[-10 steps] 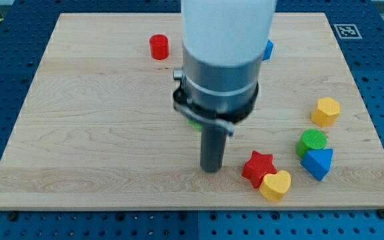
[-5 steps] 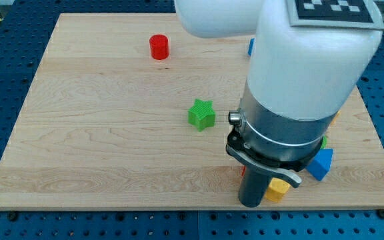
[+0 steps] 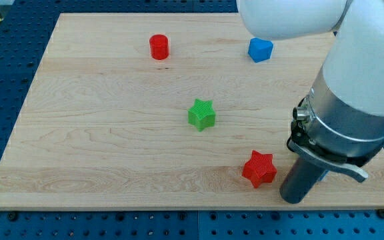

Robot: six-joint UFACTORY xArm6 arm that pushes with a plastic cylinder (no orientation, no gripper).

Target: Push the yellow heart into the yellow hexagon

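Note:
My tip (image 3: 293, 199) rests on the board near the view's bottom right, just right of a red star (image 3: 259, 169). The yellow heart and the yellow hexagon do not show; the arm's wide body covers the right side of the board where they lay. A small blue sliver (image 3: 321, 175) shows beside the rod.
A green star (image 3: 202, 114) sits near the board's middle. A red cylinder (image 3: 159, 47) stands at the view's top left. A blue block (image 3: 260, 49) sits at the view's top, right of centre. The board's bottom edge (image 3: 179, 208) runs just below my tip.
My tip moved from the board's lower middle to the right, past the red star. The arm now hides the yellow heart, the hexagon and the green cylinder; the green star is uncovered.

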